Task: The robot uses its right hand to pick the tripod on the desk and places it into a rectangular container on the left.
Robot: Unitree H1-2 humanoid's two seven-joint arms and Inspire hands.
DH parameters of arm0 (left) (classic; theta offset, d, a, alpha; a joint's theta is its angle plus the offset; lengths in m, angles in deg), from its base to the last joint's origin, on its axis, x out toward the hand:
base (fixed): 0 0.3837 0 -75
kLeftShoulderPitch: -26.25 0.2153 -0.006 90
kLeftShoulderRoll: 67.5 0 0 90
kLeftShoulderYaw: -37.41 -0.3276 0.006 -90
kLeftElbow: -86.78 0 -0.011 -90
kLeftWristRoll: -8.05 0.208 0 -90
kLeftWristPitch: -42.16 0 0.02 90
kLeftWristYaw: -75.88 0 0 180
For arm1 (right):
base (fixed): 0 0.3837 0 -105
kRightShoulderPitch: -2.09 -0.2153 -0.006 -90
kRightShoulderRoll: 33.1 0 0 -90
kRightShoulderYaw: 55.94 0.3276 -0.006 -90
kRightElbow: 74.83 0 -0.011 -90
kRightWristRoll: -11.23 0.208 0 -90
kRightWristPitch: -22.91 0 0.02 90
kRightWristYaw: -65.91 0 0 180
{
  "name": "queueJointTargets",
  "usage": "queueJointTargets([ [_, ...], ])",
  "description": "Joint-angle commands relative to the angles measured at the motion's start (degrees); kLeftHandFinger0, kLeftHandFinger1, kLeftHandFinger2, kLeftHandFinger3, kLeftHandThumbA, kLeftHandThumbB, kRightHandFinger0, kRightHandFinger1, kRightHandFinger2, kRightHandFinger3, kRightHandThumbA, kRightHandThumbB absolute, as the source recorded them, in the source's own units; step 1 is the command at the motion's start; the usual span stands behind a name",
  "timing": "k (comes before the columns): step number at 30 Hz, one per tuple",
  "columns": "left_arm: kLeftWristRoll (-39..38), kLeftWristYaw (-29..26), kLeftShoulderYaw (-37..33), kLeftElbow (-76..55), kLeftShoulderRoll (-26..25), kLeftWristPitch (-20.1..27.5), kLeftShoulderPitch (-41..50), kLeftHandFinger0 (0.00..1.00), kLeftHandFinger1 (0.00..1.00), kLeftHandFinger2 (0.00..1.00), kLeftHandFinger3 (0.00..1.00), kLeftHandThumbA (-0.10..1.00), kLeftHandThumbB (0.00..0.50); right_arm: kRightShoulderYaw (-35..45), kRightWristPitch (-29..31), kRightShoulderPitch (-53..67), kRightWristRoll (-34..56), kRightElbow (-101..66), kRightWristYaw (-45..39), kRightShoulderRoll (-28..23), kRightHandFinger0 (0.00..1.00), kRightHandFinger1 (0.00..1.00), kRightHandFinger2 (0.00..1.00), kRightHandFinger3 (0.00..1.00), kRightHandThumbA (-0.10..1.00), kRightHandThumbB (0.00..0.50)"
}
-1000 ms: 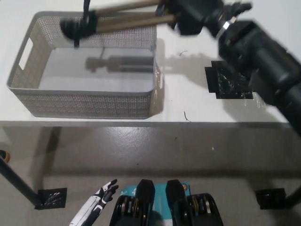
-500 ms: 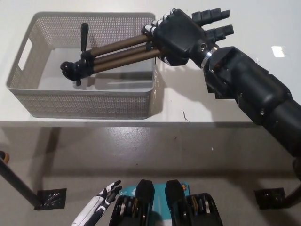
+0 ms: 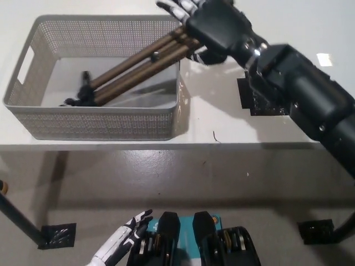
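The tripod (image 3: 130, 69) lies slanted inside the grey mesh container (image 3: 100, 124) on the left of the white desk. Its black head (image 3: 83, 94) is down on the container's floor at the left. Its brown legs rise to the right, over the container's right rim. My black right hand (image 3: 213, 27) sits over the upper ends of the legs at the container's far right corner and hides them, so its hold does not show. My white left hand (image 3: 125, 244) hangs low at the bottom left, below the desk, holding nothing.
A black patch (image 3: 260, 97) lies on the white desk (image 3: 222, 130) right of the container, partly under my right forearm. The desk's front edge runs across the middle of the picture. Black feet stand on the floor at the lower left (image 3: 58, 234) and lower right (image 3: 316, 230).
My right hand has brought the tripod from above the container down into it. The head end dropped to the container's floor and the legs tilted steeper. The left hand has barely moved.
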Motion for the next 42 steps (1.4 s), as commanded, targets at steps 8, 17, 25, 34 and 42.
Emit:
queueJointTargets([
  [8, 0.83, 1.52, -1.47, -0.68, -0.63, 0.23, -0.72, 1.00, 1.00, 1.00, 1.00, 1.00, 0.500, 6.78, 0.19, -3.42, 1.07, -5.79, 3.83, 2.53, 1.00, 1.00, 1.00, 1.00, 1.00, 0.500],
  [17, 1.37, 1.33, -1.74, -0.21, 0.12, 0.12, -0.57, 1.00, 1.00, 1.00, 1.00, 1.00, 0.500, 23.89, -3.47, 2.95, 19.42, -22.50, -8.57, -2.50, 1.00, 1.00, 1.00, 1.00, 1.00, 0.460],
  [25, 1.06, 0.74, -0.79, -0.07, -0.24, 0.49, -0.35, 1.00, 1.00, 1.00, 1.00, 1.00, 0.500, 41.63, -10.54, 23.67, 42.97, -59.65, -9.76, -6.94, 1.00, 1.00, 1.00, 1.00, 1.00, 0.423],
  [34, 1.14, 0.21, -0.60, 2.54, 0.38, 1.79, -2.61, 1.00, 1.00, 1.00, 1.00, 1.00, 0.500, 32.37, 4.55, 65.00, 40.07, -82.54, 0.76, -3.48, 1.00, 1.00, 1.00, 1.00, 1.00, 0.413],
  [42, -0.96, -0.82, 1.91, 0.91, 0.70, 1.26, -2.59, 1.00, 1.00, 1.00, 1.00, 1.00, 0.500, 22.42, 14.83, 83.91, 31.39, -53.77, 12.53, 1.85, 1.00, 1.00, 1.00, 1.00, 1.00, 0.337],
])
